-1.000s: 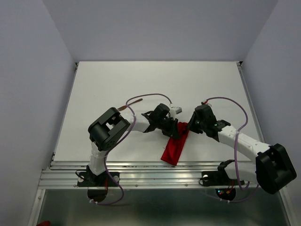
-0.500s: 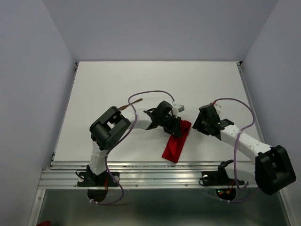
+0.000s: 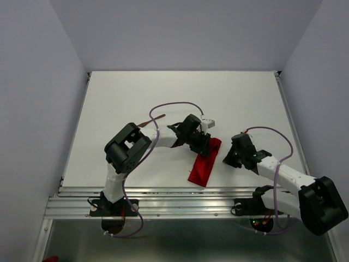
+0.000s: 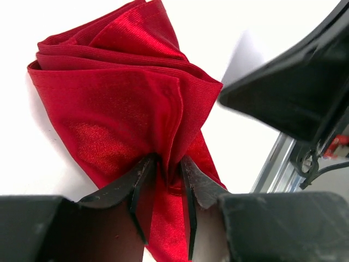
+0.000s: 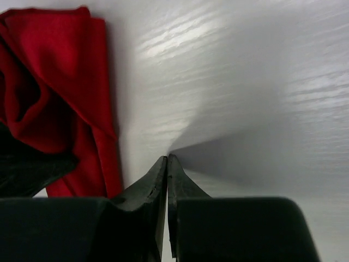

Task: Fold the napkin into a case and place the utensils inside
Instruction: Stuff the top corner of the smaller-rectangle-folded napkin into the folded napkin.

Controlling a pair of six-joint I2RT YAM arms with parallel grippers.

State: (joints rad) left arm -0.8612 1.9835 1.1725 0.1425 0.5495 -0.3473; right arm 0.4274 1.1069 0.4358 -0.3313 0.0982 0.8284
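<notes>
Two pincers flank one red napkin, which lies folded into a narrow strip on the desk, its long axis slanting from the near edge toward the far right. Nearest, the right pincer hangs low over bare desk just right of the strip, jaws pressed together and empty. Farther in, the left pincer sits at the strip's far end, jaws narrow, a ridge of cloth loose between them. Beyond the left arm, well apart from the cloth, lies a brown utensil; that arm looks the nearer one for fetching it.
</notes>
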